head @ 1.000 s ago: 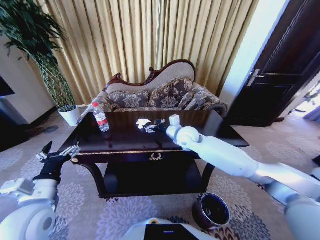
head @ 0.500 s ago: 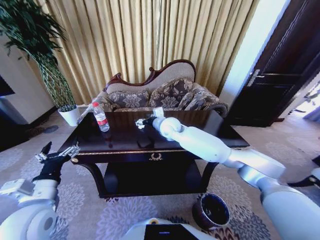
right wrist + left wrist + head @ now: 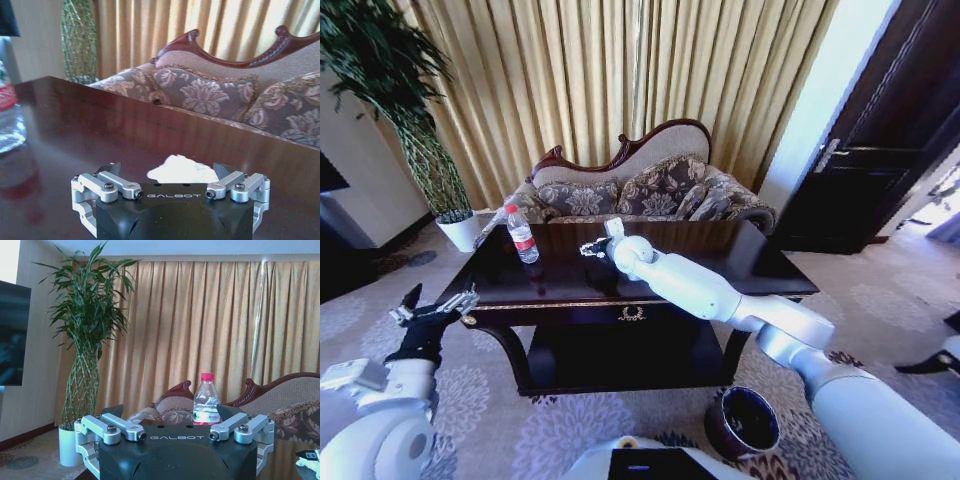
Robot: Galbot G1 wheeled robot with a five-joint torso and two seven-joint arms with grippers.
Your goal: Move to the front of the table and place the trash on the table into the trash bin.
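— On the table [image 3: 720, 262], where does the right gripper [image 3: 592, 248] stand?
— Low over the dark top, its jaws spread wide with a paper scrap [image 3: 181, 170] lying between them, nothing gripped yet.
— What would make the pick clean?
— Probably sinking until the fingers flank the scrap, then closing gently.
— And the rest?
— The bottle [image 3: 522, 234] stands upright near the table's left end; the bin [image 3: 744, 422] sits on the carpet, front right. The left gripper [image 3: 432, 310] hangs open beside the table's left corner.
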